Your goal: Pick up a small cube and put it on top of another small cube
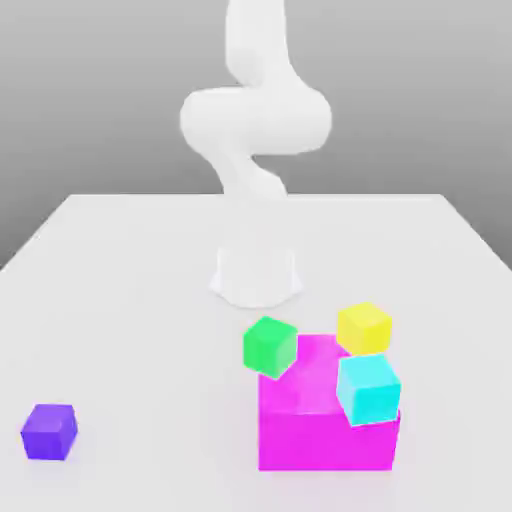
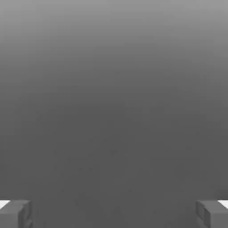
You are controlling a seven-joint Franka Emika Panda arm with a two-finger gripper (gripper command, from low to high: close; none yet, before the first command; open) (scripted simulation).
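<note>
The small violet cube (image 1: 49, 431) sits alone on the white table (image 1: 130, 300), near the front on the exterior view's left. The small yellow cube (image 1: 364, 327) is at the far right corner of the big magenta block (image 1: 328, 420); whether it rests on the block or behind it I cannot tell. My gripper (image 2: 114, 214) is open: its two grey fingertips (image 2: 15, 213) stand far apart with nothing between them, facing a plain grey background. The white arm (image 1: 255, 120) rises from its base and leaves the exterior view at the top, far from both cubes.
A green cube (image 1: 269, 346) overlaps the magenta block's far left corner, tilted. A cyan cube (image 1: 368, 389) overlaps its right side. The arm's round base (image 1: 256, 275) stands mid-table behind them.
</note>
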